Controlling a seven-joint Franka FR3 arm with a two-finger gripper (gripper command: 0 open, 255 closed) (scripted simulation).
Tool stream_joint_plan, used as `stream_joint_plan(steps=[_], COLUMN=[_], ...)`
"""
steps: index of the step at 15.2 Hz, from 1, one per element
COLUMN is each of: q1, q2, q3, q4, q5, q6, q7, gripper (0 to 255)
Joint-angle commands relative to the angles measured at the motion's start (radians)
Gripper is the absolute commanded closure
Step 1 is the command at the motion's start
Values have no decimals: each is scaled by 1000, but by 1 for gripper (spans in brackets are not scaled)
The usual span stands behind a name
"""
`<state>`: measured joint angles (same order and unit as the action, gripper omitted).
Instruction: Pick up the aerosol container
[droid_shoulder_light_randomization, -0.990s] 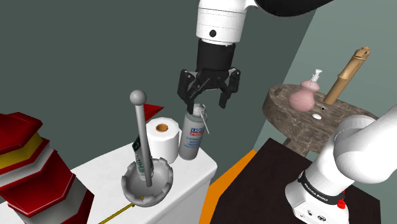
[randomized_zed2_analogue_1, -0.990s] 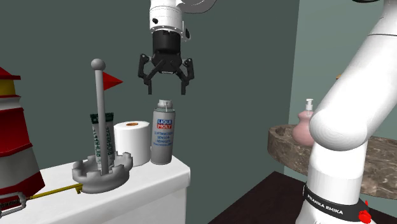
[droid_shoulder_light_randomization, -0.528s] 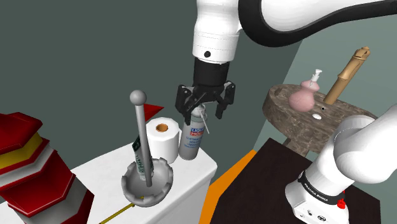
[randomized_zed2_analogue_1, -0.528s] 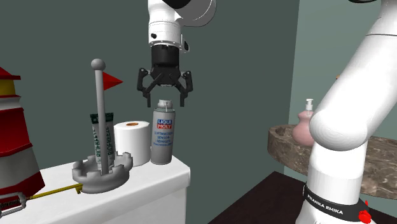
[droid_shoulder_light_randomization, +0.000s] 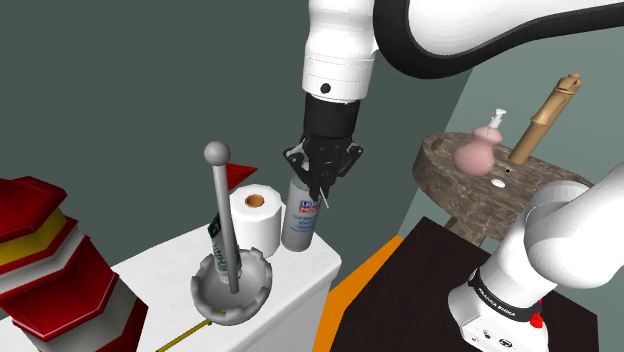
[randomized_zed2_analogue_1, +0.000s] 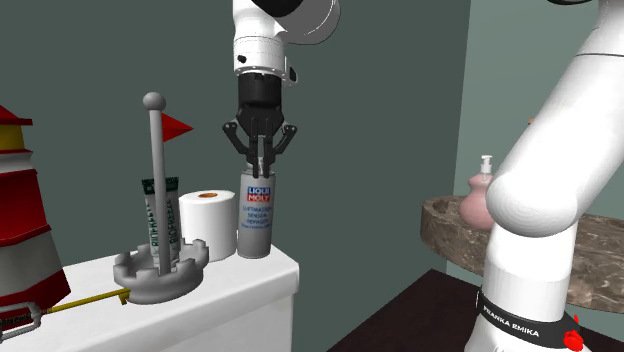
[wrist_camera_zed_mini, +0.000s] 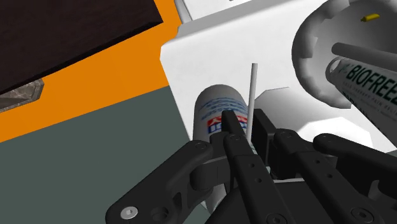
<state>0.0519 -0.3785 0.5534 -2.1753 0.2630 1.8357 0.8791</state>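
The aerosol container (droid_shoulder_light_randomization: 299, 222) is a grey can with a blue and red label and a thin white straw. It stands upright on a white block (droid_shoulder_light_randomization: 300, 268) beside a toilet roll (droid_shoulder_light_randomization: 254, 216). My black gripper (droid_shoulder_light_randomization: 319, 186) reaches down onto the can's top, its fingers shut around the cap and nozzle. From the second exterior view the fingers meet over the top of the can (randomized_zed2_analogue_1: 255, 218), where the gripper (randomized_zed2_analogue_1: 258, 166) hides the cap. Along the hand, the gripper (wrist_camera_zed_mini: 248, 137) has its fingertips pinched together over the can (wrist_camera_zed_mini: 213, 109), with the straw rising beside them.
A grey castle-shaped holder (droid_shoulder_light_randomization: 232, 288) with a flag pole and a green-lettered tube (droid_shoulder_light_randomization: 216, 236) stands on the same block. A red and white tower (droid_shoulder_light_randomization: 50, 270) is at the shoulder view's left. A round stone table (droid_shoulder_light_randomization: 480, 185) carries a pink dispenser (droid_shoulder_light_randomization: 477, 151) and a wooden bottle (droid_shoulder_light_randomization: 545, 112).
The gripper came down from above the can onto its top, and its fingers went from wide open to shut around the cap. The can has not moved.
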Motion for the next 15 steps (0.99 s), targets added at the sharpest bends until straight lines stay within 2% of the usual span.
stream_joint_plan(steps=[1,3,15], q1=[0,1,-8], q2=[1,-1,0], q3=[0,0,-22], q4=[-1,-1,159], q5=[0,1,-15], q6=[0,-1,-161], q7=[0,1,15], gripper=[255,255,255])
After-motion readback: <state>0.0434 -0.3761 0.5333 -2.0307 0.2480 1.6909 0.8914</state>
